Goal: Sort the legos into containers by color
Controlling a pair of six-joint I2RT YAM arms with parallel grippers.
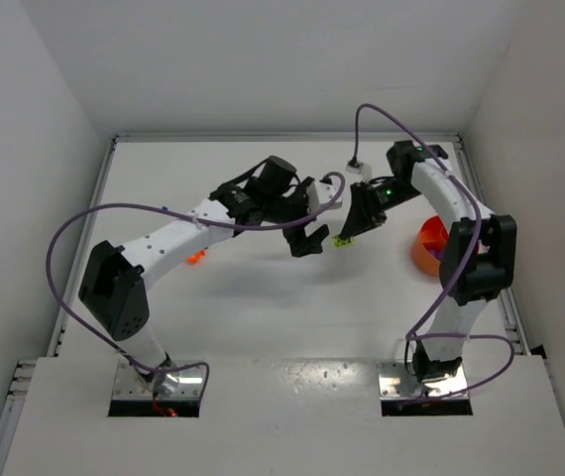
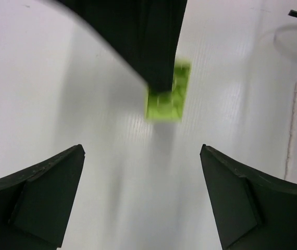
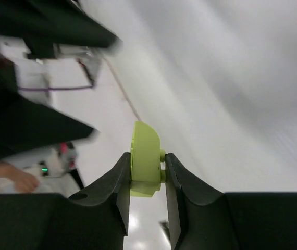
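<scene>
Lime lego (image 3: 145, 159) between right fingers (image 3: 190, 198) (snug)

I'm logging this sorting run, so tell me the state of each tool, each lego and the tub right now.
Left tool: open, holding nothing.
Right tool: shut on lime lego.
Lime lego: held in right tool.
Orange lego: lying loose on the table.
Tub: upright, partly hidden by right arm.

Looked every bit a robotics lab cell. Boxed in a white bench (image 1: 263, 307) with bare white panels (image 1: 25, 119) along the left, far and right edges. Bolted a left arm (image 1: 159, 253) and a right arm (image 1: 456, 203) on metal plates (image 1: 124, 392) at the near edge, trailed loose purple cable (image 1: 114, 206), ran metal rail (image 1: 513, 315) down the right edge.
</scene>
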